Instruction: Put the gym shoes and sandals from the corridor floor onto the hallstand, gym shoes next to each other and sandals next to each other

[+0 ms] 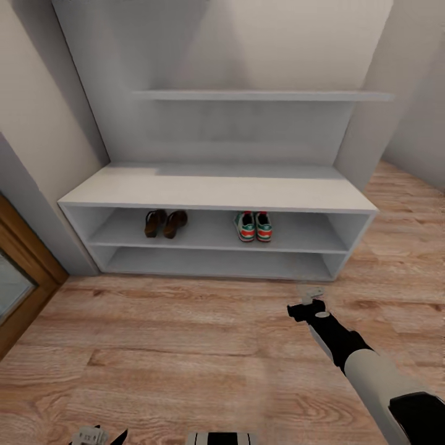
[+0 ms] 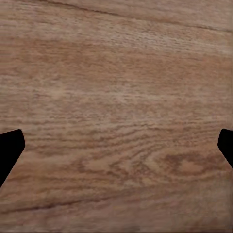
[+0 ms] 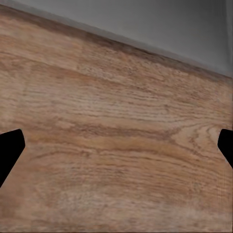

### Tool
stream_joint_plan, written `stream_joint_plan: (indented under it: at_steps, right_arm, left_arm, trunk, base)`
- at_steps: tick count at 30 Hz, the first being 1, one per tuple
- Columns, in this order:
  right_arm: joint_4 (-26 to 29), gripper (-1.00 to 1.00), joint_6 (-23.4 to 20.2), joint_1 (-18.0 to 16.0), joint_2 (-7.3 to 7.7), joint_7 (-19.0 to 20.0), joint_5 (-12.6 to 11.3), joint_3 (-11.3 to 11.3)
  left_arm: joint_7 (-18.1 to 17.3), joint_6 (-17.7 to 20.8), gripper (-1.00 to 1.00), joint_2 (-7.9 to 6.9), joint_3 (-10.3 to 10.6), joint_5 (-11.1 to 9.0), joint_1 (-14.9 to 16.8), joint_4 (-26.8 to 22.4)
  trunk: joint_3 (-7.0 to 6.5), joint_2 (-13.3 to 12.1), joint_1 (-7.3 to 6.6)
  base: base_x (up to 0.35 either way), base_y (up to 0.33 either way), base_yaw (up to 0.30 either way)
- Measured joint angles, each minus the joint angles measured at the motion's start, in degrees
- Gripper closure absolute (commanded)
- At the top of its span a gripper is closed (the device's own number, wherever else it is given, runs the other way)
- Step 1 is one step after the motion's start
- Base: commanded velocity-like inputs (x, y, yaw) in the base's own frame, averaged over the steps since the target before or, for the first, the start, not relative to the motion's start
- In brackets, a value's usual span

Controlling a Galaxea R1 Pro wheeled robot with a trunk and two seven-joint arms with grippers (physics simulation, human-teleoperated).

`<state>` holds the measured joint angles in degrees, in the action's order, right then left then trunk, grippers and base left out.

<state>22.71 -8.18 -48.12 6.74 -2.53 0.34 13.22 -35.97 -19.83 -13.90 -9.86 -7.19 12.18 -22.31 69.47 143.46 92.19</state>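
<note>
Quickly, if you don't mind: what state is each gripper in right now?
Left gripper: open, holding nothing, over bare floor.
Right gripper: open, holding nothing, low above the floor in front of the hallstand.

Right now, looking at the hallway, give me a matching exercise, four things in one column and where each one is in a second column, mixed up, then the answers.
Things:
1. gym shoes
2. sandals
3. right gripper
4. floating wall shelf

Places:
A. on the wall above the hallstand
B. upper shelf level, toward the robot's left
C. over the corridor floor, in front of the hallstand
D. upper shelf level, toward the robot's right

Pairs: 1-D, 2-B, 3-C, 4-A
</note>
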Motion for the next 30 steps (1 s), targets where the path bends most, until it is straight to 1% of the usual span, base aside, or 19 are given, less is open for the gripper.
stream_joint_plan:
  at_steps: [2, 3, 4, 5, 6, 9, 13, 15, 21, 22, 23, 26, 28, 29, 30]
  right_arm:
    - [-3.76, -1.0, 4.1, 0.02, 0.06, -0.01, -0.04, 0.0]
    - [-10.37, -1.0, 11.47, 0.14, 0.14, -0.01, -0.16, 0.0]
    - [-14.9, -1.0, 15.21, 0.16, 0.14, -0.02, -0.21, -0.03]
    - [-16.27, -1.0, 16.92, 0.15, 0.12, -0.01, -0.2, -0.04]
    - [-18.54, -1.0, 20.85, 0.43, 0.16, -0.01, -0.36, -0.1]
    - [-19.78, -1.0, 23.76, 1.92, 0.18, -0.02, -0.8, -0.14]
    - [-20.48, -1.0, 26.06, 5.2, 0.2, -0.02, -1.98, -0.19]
    - [-20.7, -1.0, 27.39, 7.46, 0.21, -0.07, -3.18, -0.23]
    - [-20.89, -1.0, 30.64, 11.96, 0.2, -0.19, -5.71, -0.27]
    - [-20.91, -1.0, 31.95, 13.39, 0.21, -0.2, -6.39, -0.27]
    - [-20.93, -1.0, 32.64, 14.12, 0.2, -0.2, -6.68, -0.26]
    - [-20.97, -1.0, 34.48, 16.0, 0.2, -0.19, -7.33, -0.27]
    - [-20.98, -1.0, 35.04, 16.6, 0.2, -0.19, -7.51, -0.27]
    - [-20.97, -1.0, 37.44, 19.32, 0.21, -0.21, -8.08, -0.32]
    - [-20.96, -1.0, 37.97, 20.03, 0.2, -0.2, -8.24, -0.32]
  left_arm:
    - [-0.03, -0.04, -1.0, 0.03, -0.6, 0.03, 0.0, 0.0]
    - [-0.06, -0.07, -1.0, 0.09, -1.3, 0.05, 0.0, -0.01]
    - [-0.06, -0.09, -1.0, 0.11, -1.49, 0.07, -0.01, -0.01]
    - [-0.07, -0.11, -1.0, 0.12, -1.56, 0.07, 0.0, -0.01]
    - [-0.1, -0.13, -1.0, 0.15, -1.68, 0.09, 0.0, -0.01]
    - [-0.13, -0.15, -1.0, 0.17, -1.7, 0.13, 0.0, -0.01]
    - [-0.16, -0.19, -1.0, 0.17, -1.71, 0.16, 0.0, -0.01]
    - [-0.16, -0.18, -1.0, 0.18, -1.74, 0.17, -0.01, -0.01]
    - [-0.1, -0.16, -1.0, 0.18, -1.79, 0.18, 0.0, 0.06]
    - [-0.09, -0.15, -1.0, 0.18, -1.8, 0.17, -0.01, 0.06]
    - [-0.09, -0.15, -1.0, 0.18, -1.8, 0.18, 0.0, 0.07]
    - [-0.08, -0.15, -1.0, 0.18, -1.8, 0.18, 0.0, 0.08]
    - [-0.08, -0.15, -1.0, 0.18, -1.8, 0.18, 0.0, 0.08]
    - [-0.08, -0.15, -1.0, 0.14, -1.83, 0.17, -0.02, 0.08]
    - [-0.08, -0.15, -1.0, 0.13, -1.82, 0.18, -0.04, 0.08]
  trunk:
    - [0.0, 0.0, 0.0]
    - [0.01, 0.0, 0.0]
    - [0.01, 0.0, 0.0]
    - [0.0, 0.0, 0.0]
    - [0.0, 0.0, -0.02]
    - [0.0, 0.0, -0.03]
    - [0.0, 0.0, -0.03]
    - [0.0, 0.0, -0.03]
    - [0.0, 0.0, -0.04]
    - [0.0, 0.0, -0.04]
    - [0.0, 0.0, -0.04]
    - [0.0, 0.0, -0.04]
    - [0.0, 0.0, -0.04]
    - [0.0, 0.0, -0.04]
    - [0.0, 0.0, -0.04]
  base:
    - [-0.335, 0.0, 0.0]
    - [-0.335, 0.0, 0.0]
    - [-0.312, 0.0, 0.0]
    - [-0.174, 0.0, 0.0]
    - [-0.139, 0.0, 0.0]
    - [-0.091, 0.0, 0.0]
    - [-0.042, 0.0, 0.0]
    - [-0.017, 0.0, 0.0]
    - [-0.007, 0.0, 0.0]
    - [-0.003, 0.0, 0.0]
    - [-0.002, 0.0, 0.0]
    - [-0.001, 0.0, 0.0]
    - [-0.001, 0.0, 0.0]
    - [0.0, 0.0, 0.0]
    - [0.0, 0.0, 0.0]
